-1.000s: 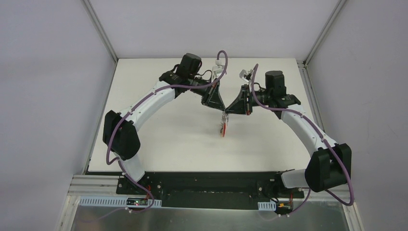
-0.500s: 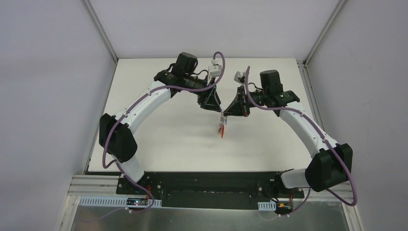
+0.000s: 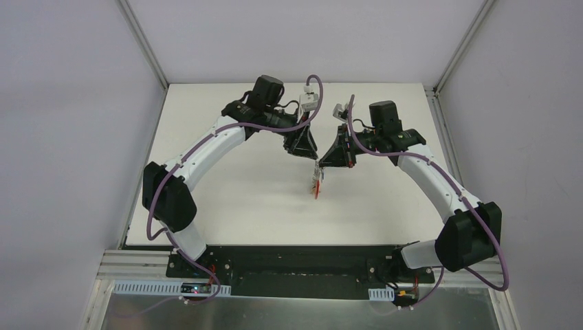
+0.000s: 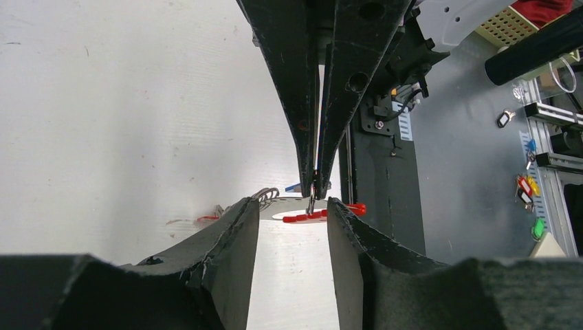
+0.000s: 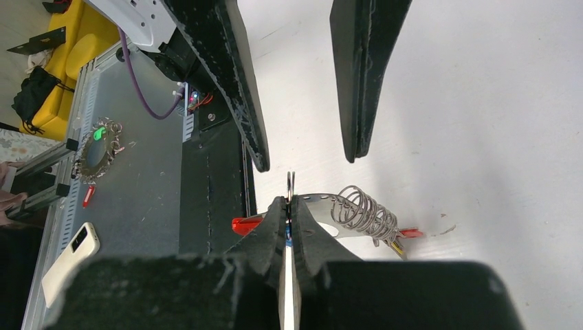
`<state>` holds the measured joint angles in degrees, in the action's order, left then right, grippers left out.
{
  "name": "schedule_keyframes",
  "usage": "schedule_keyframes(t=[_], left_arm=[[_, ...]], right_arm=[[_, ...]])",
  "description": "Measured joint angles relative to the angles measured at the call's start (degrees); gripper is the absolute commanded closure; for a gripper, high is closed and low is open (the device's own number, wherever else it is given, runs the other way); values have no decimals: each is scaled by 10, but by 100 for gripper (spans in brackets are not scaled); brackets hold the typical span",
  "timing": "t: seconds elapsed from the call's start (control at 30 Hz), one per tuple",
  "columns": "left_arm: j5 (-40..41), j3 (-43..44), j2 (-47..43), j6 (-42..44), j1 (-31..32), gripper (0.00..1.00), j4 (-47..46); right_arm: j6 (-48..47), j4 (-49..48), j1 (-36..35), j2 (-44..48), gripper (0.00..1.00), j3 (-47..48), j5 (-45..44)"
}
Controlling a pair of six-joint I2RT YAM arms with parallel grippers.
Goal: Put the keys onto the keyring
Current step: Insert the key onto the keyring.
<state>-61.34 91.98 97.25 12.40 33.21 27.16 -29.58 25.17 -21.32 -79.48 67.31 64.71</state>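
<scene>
Left gripper [image 4: 293, 206] has let go, jaws apart — right gripper [image 5: 289, 204] clenches keyring [image 5: 322, 203]; next, probably, left takes the keyring.

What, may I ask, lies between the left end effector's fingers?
The right end effector, shut on the keyring; the left wrist view shows it.

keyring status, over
Right end effector shut on keyring, ring held edge-on. Left end effector open, facing it, not gripping. Nothing seen blocking between them.
</scene>
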Motion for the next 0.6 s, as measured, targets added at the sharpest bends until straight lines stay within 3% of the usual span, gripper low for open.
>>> schedule_keyframes(t=[0.4,0.6], left_arm=[[-3,0,14,-8,14,73,-4],[-13,0,17,-14,14,100,-6]], right_arm=[[10,-8,0,-1,100,0,0],[15,-14,0,-1,100,0,-4]])
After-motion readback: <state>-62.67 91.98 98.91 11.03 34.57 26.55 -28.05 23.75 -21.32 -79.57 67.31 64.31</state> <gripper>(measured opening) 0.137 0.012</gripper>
